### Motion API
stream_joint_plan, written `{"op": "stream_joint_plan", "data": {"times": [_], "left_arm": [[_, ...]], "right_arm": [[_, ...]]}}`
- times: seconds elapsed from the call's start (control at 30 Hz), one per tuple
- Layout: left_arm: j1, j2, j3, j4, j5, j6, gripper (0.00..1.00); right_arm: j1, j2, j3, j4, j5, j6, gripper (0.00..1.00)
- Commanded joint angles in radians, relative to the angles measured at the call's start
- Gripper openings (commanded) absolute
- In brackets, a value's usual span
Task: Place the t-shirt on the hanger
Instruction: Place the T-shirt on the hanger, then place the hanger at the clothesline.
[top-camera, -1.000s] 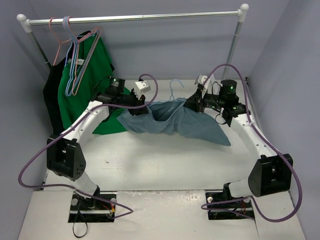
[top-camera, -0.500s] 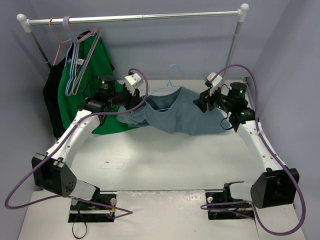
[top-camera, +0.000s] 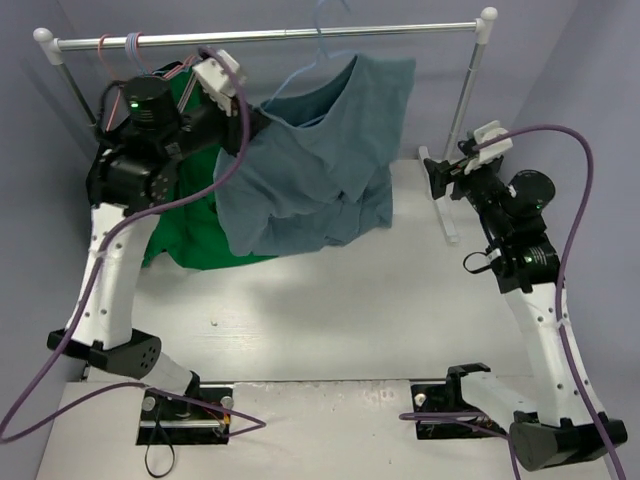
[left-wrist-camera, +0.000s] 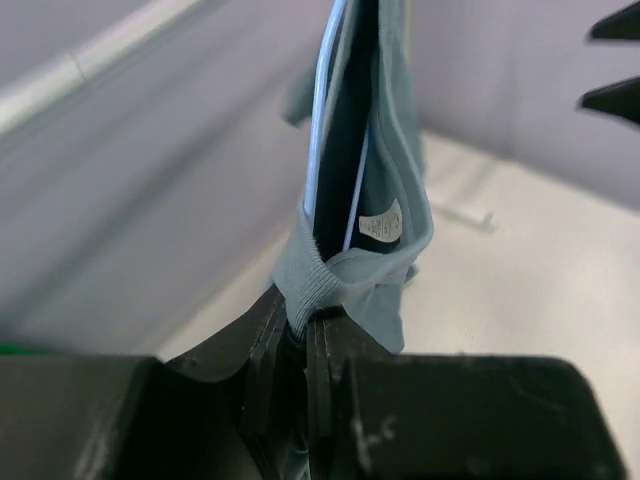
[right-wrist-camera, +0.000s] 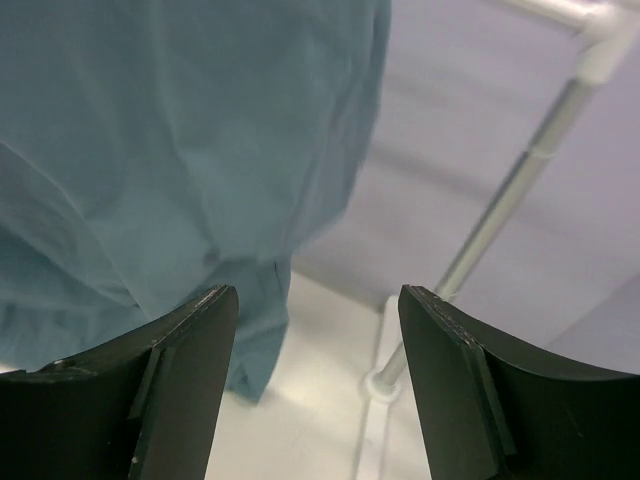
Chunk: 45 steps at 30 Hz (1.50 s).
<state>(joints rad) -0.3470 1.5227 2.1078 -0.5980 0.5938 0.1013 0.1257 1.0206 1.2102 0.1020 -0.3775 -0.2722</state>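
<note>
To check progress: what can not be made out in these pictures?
- Top view: the hanger hook reaches the upper edge; whether it is over the rail is unclear.
- Top view: the t-shirt hides the hanger's lower wire.
- Left wrist view: the label print is blurred.

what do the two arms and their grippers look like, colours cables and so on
The left arm and right arm have white links, black joint housings and black bases. A looping purple cable trails along each. A green light glows on the right one. The left gripper and right gripper have black fingers and a white camera block.
</note>
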Motion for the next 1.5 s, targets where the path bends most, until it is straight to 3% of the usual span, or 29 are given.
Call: {"op": "stream_joint_plan", "data": {"times": [0.0, 0.2, 0.33, 0.6, 0.67, 0.7, 0.77, 0.9, 1.13, 1.3, 1.47], "left_arm": [[-0.009, -0.081, 0.164, -0.017, 0.147, -0.006, 0.0], [-0.009, -0.15, 0.18, 0.044, 0.259, -0.045, 0.0], [-0.01, -0.128, 0.17, -0.028, -0.017, -0.026, 0.0], [-0.01, -0.185, 0.055, 0.072, 0.316, -0.149, 0.0], [-0.01, -0.174, 0.04, 0.0, 0.162, -0.127, 0.0], [-0.01, -0.15, 0.078, -0.06, 0.017, -0.105, 0.0], [-0.012, -0.075, 0.196, -0.167, -0.015, -0.115, 0.0], [-0.015, -0.078, 0.114, -0.102, -0.11, -0.173, 0.0], [-0.072, -0.114, -0.02, 0.105, -0.458, -0.186, 0.0], [-0.101, -0.036, 0.055, 0.121, -0.571, -0.167, 0.0], [-0.106, -0.001, 0.027, 0.194, -0.585, -0.172, 0.0]], "right_arm": [[-0.001, -0.039, 0.005, 0.128, 0.109, 0.021, 0.67], [-0.001, -0.031, -0.008, 0.149, 0.138, 0.059, 0.67], [0.0, -0.017, -0.011, 0.148, 0.16, 0.088, 0.67], [0.0, -0.024, -0.026, 0.116, 0.157, 0.097, 0.66], [-0.001, -0.028, -0.037, 0.11, 0.154, 0.1, 0.66], [0.0, -0.033, -0.041, 0.11, 0.155, 0.1, 0.66], [0.0, -0.039, -0.044, 0.097, 0.164, 0.1, 0.66], [0.0, -0.042, -0.051, 0.09, 0.164, 0.106, 0.66], [0.0, -0.047, -0.057, 0.081, 0.146, 0.117, 0.66], [0.0, -0.051, -0.054, 0.07, 0.157, 0.11, 0.66], [0.0, -0.057, -0.057, 0.065, 0.161, 0.11, 0.66]]}}
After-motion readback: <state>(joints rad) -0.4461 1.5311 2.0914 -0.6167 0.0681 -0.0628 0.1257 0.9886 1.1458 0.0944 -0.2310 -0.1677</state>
